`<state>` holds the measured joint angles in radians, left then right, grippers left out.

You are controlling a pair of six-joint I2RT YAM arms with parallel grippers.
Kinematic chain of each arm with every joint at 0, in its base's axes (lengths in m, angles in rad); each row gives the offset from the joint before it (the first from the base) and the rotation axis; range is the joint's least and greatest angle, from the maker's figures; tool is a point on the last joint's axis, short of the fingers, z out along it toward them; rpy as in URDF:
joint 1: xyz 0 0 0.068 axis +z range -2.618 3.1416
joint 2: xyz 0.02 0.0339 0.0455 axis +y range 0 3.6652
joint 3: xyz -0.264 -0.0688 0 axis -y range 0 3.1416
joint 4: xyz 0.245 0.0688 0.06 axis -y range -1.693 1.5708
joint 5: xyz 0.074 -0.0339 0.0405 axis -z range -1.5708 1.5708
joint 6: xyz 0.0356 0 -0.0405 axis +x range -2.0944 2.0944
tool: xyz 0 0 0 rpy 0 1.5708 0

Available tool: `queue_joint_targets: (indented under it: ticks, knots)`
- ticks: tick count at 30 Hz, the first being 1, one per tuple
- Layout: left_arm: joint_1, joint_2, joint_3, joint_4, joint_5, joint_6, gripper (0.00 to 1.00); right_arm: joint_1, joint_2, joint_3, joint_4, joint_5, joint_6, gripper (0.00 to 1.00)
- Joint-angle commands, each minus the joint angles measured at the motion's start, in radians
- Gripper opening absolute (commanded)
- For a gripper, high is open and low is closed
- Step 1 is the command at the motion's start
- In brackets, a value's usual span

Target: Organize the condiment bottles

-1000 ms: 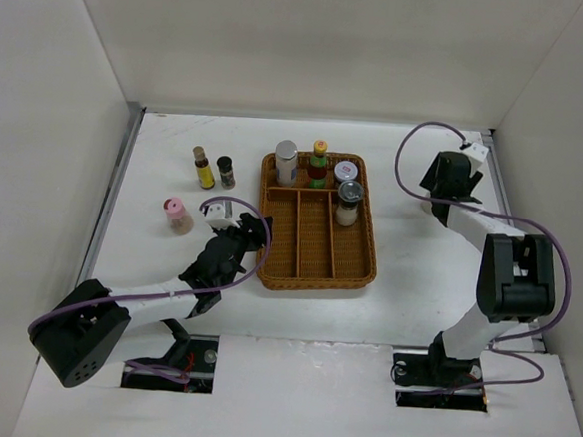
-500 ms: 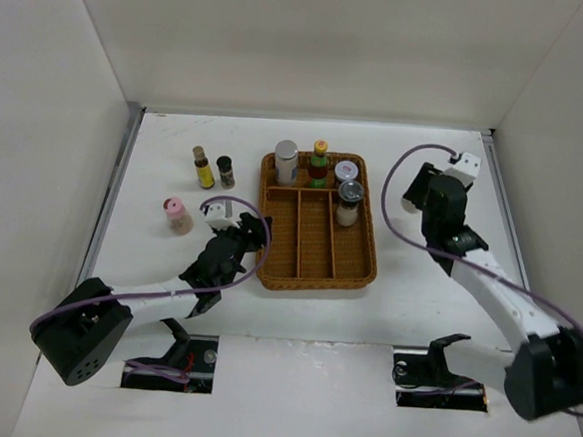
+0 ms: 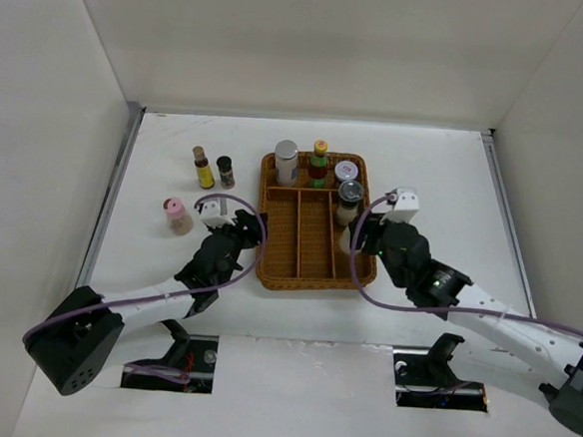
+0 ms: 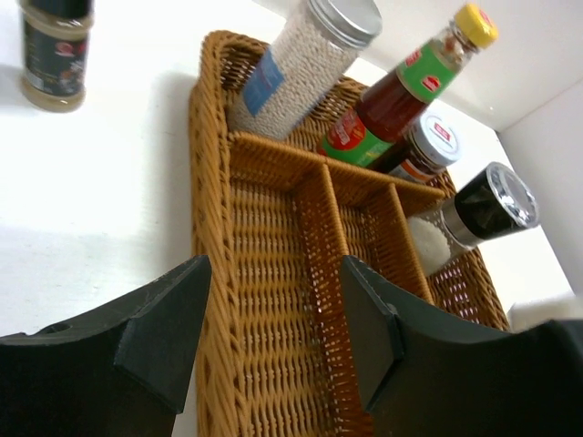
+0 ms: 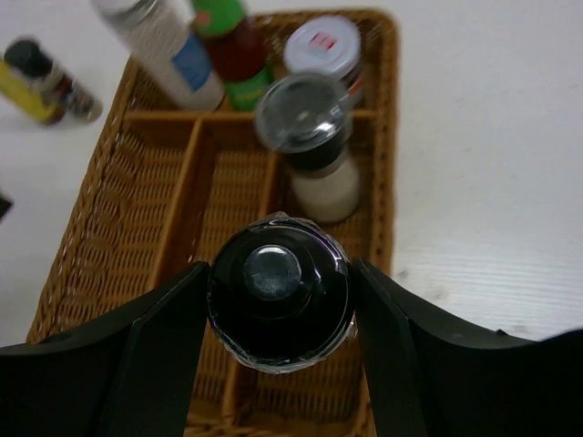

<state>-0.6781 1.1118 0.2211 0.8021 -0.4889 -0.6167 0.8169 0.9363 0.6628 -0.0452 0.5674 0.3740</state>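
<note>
Black-capped shaker (image 5: 278, 291) sits pinched in the right gripper (image 5: 281, 319), upright above the right side of the basket (image 4: 202, 200), just short of the glass shaker (image 5: 314, 155) standing there. Lowered off-line, it might land on a divider and topple, or knock that neighbour over. Left gripper (image 4: 269, 341) hangs spread and empty over the left rim

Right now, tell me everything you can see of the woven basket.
The basket looks like brown woven wicker, rectangular with rounded corners, flat on the white table. Dividers make one crosswise compartment at the far end and three long ones. The far one holds a silver-lidded shaker, a sauce bottle and a white-lidded jar; the right long one holds a black-topped shaker. The right gripper holds a black-capped bottle above that compartment; the left gripper is open at the near left wall.
</note>
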Motion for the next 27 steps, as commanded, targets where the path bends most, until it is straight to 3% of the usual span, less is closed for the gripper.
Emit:
queue_joint_targets:
  ticks: [1,6,11,15,18,21,27]
  knots:
    - [0.015,-0.087,0.072,-0.070,-0.019,0.011,0.57,0.043,0.035,0.008,0.125,0.020,0.005,0.49]
    - [0.044,-0.184,0.185,-0.328,-0.083,0.005,0.63,0.044,0.119,-0.049,0.205,0.014,-0.012,0.49]
    - [0.122,-0.143,0.334,-0.510,-0.097,0.002,0.73,0.044,0.168,-0.098,0.249,0.020,-0.032,0.52]
    - [0.185,-0.025,0.435,-0.563,-0.097,-0.003,0.81,0.072,0.185,-0.103,0.284,0.028,-0.037,0.79]
    - [0.219,0.078,0.512,-0.566,-0.105,0.003,0.82,0.075,0.187,-0.097,0.292,0.029,-0.047,0.92]
    - [0.258,0.181,0.576,-0.557,-0.116,0.018,0.81,0.095,0.141,-0.111,0.300,0.043,-0.044,1.00]
    - [0.326,0.341,0.684,-0.566,-0.109,0.040,0.79,0.098,0.058,-0.178,0.383,0.022,-0.035,1.00]
